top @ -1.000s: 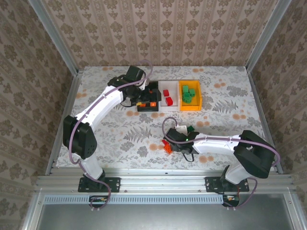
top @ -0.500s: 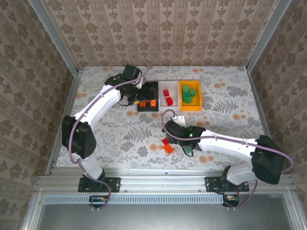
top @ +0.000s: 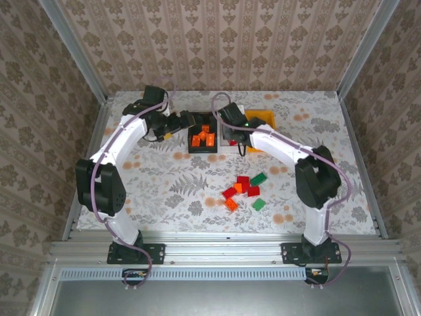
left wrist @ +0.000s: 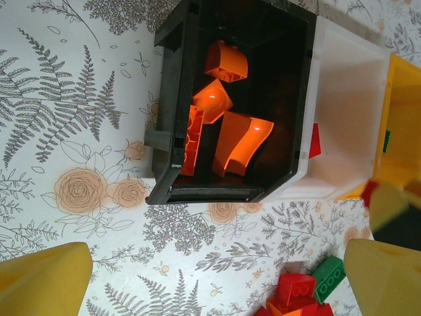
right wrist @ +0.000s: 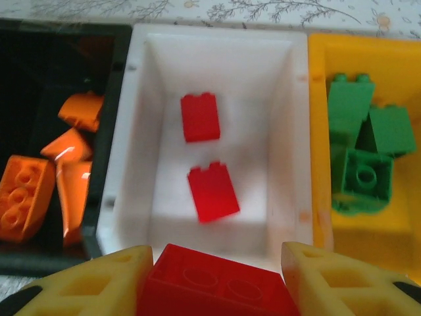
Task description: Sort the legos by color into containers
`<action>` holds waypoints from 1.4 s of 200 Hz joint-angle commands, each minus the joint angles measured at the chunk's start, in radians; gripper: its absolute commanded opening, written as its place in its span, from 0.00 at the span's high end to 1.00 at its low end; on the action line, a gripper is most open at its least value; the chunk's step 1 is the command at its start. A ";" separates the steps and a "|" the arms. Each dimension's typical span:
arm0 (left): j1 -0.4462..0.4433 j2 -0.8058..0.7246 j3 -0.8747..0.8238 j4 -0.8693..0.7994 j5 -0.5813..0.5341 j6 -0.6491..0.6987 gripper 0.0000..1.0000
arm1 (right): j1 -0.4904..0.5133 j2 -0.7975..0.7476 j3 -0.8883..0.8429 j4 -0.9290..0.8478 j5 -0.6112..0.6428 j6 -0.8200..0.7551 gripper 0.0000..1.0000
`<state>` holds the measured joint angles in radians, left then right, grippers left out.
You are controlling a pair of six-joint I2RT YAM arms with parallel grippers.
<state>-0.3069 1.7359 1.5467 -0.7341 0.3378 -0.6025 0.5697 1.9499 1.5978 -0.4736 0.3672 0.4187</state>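
Two red legos [right wrist: 212, 191] lie just ahead of our right gripper [right wrist: 216, 262], which pinches a third brick [right wrist: 217, 289]. Our left gripper [left wrist: 214, 282] seems spread.

The left arm [top: 122, 139] and right arm [top: 279, 141] are built of white links, black joints, mauve cables and yellow fingers [right wrist: 85, 283].
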 commanded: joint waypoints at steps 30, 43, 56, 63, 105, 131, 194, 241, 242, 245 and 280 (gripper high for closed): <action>0.012 -0.040 -0.010 0.019 0.036 -0.017 0.00 | -0.043 0.211 0.258 -0.134 -0.073 -0.093 0.49; 0.012 -0.038 -0.012 0.021 0.041 -0.019 0.00 | -0.044 0.234 0.293 -0.154 -0.075 -0.091 0.45; 0.012 -0.036 -0.012 0.021 0.046 -0.020 0.00 | -0.044 0.241 0.310 -0.167 -0.067 -0.083 0.40; 0.012 -0.035 -0.011 0.022 0.049 -0.021 0.00 | -0.043 0.238 0.310 -0.167 -0.069 -0.082 0.39; 0.007 -0.038 -0.018 0.034 0.072 -0.032 0.00 | -0.042 0.152 0.277 -0.158 -0.063 -0.083 0.37; -0.026 -0.039 -0.028 0.049 0.095 -0.045 0.00 | -0.033 -0.030 0.095 -0.100 -0.037 -0.046 0.37; -0.190 -0.040 -0.063 0.086 0.133 -0.093 0.00 | 0.000 -0.539 -0.628 0.006 -0.020 0.247 0.31; -0.209 -0.032 -0.065 0.094 0.157 -0.103 0.00 | 0.001 -0.590 -0.809 0.094 -0.151 0.472 0.29; -0.209 -0.032 -0.065 0.094 0.157 -0.103 0.00 | 0.000 -0.587 -0.810 0.096 -0.152 0.476 0.29; -0.210 -0.032 -0.065 0.094 0.158 -0.103 0.00 | 0.001 -0.579 -0.814 0.102 -0.157 0.484 0.29; -0.210 -0.032 -0.062 0.091 0.161 -0.100 0.00 | 0.000 -0.489 -0.819 0.145 -0.190 0.534 0.31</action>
<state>-0.5159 1.7321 1.4914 -0.6476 0.4759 -0.6891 0.5667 1.4158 0.7841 -0.3874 0.2226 0.8589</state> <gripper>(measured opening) 0.996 0.692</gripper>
